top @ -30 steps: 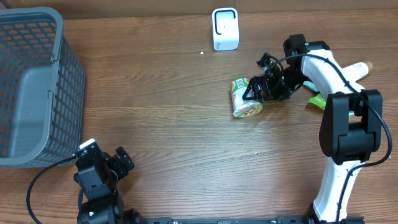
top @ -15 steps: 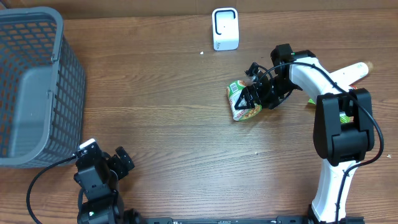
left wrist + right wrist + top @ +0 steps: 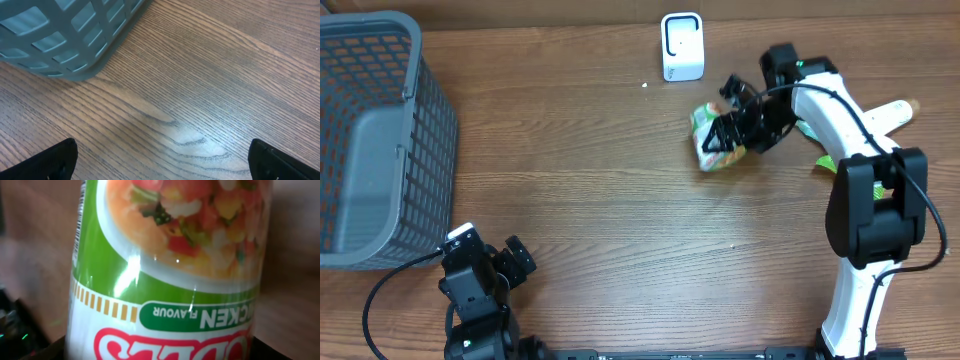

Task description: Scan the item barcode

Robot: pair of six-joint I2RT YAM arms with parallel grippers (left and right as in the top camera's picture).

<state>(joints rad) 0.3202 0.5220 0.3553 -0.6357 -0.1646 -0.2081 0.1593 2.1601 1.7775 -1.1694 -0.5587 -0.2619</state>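
Wood-grain worktop (image 3: 600, 200) all around, with a grey mesh basket (image 3: 380, 140) parked at the far left and a little white scanner (image 3: 682, 45) standing at the back edge, roughly in the middle. The right arm is reached in toward that scanner, and its end effector (image 3: 732, 133) is pinching the noodle cup (image 3: 712, 140) from the side. The cup sits just in front of the scanner and a bit to its right, close to it but not touching. It looks smeared in the overhead view, so I can't tell how it's tilted. In the right wrist view the cup (image 3: 170, 280) fills pretty much the whole frame: green and white label, a picture of noodles and veg, and the word FLAVOUR readable. A barcode is visible at the cup's left edge. The left end effector (image 3: 492, 252) is down by the front edge near the basket, fingers spread wide over bare wood, nothing in it.
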